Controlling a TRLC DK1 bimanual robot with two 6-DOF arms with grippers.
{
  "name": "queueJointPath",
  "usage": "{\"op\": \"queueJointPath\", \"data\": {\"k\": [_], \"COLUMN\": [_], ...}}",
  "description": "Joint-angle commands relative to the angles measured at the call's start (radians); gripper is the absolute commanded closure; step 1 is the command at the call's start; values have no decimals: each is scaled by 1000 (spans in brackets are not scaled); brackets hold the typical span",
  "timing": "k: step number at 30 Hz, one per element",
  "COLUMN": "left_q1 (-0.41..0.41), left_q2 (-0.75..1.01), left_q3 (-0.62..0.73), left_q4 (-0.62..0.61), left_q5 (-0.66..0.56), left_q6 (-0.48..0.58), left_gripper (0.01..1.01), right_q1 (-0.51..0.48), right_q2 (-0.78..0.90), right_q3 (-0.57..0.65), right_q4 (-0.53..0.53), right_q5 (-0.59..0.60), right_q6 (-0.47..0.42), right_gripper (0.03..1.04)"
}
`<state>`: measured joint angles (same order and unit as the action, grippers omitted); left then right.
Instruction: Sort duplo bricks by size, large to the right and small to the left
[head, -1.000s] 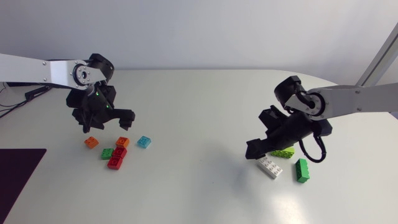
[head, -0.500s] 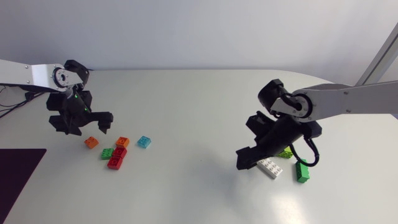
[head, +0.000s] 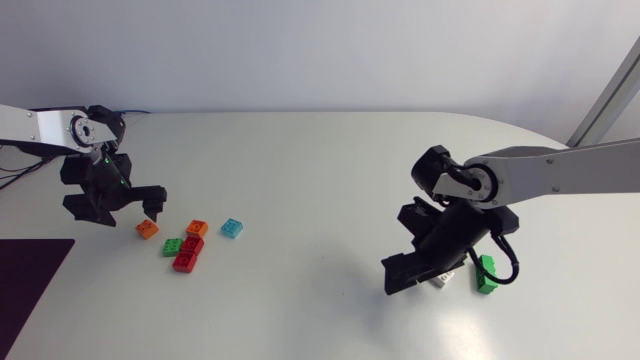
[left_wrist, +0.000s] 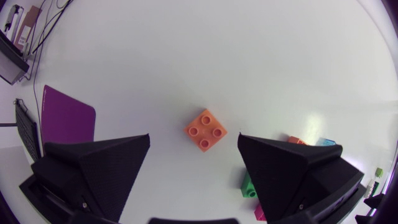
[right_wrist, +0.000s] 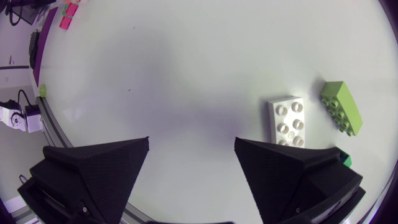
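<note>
Head view, left arm: a silver-grey link comes in from the side edge, and its black wrist is bent down over the smooth white table (head: 320, 170). The left gripper (head: 125, 212) hangs just beside the cluster of small bricks.
Left jaws: spread wide and holding nothing. In the left wrist view the small orange brick (left_wrist: 206, 129) lies flat on the table ahead of the gap, touching neither wedge finger.
Small bricks: square, glossy, studded plastic, grouped on my left side. They are a second orange brick (head: 197, 228), a light-blue brick (head: 231, 228), a small green brick (head: 173, 246) and red bricks (head: 188, 254) lying against each other.
Purple mat (head: 25, 290): flat and matte, at the table's corner near the left arm.
Right arm: a pale link reaches in with the elbow high. The right gripper (head: 415, 272) is tilted down toward the table.
Right jaws: released and empty, over bare tabletop.
Large bricks: oblong with two rows of studs, on my right side. The white brick (right_wrist: 287, 121) is just beside one finger. The lime brick (right_wrist: 341, 107) lies near it, apart from it. The dark green brick (head: 487, 273) lies close by.
</note>
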<state>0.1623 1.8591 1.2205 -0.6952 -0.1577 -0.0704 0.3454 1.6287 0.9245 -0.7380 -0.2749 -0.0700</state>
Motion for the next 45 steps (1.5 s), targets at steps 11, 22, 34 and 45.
{"op": "queueJointPath", "data": {"k": [11,22,34,45], "left_q1": [8,-10,-23,66], "left_q2": [-26,-49,-95,-32], "left_q3": [-26,-22,-7,5], "left_q4": [-17,-26,-20,11], "left_q5": [0,0,24,26], "left_q6": [9,1,15,14], "left_gripper": [48,48,48,48], "right_q1": [-197,-290,-295,-299], "right_q2": [112,86,0,-78], "right_q3": [-21,54,194,249], "right_q4": [20,-41,-130,-215], "right_q5": [-3,-3,14,45], "right_q6": [-54,-96,-33,19], "right_gripper": [72,72,72,72]}}
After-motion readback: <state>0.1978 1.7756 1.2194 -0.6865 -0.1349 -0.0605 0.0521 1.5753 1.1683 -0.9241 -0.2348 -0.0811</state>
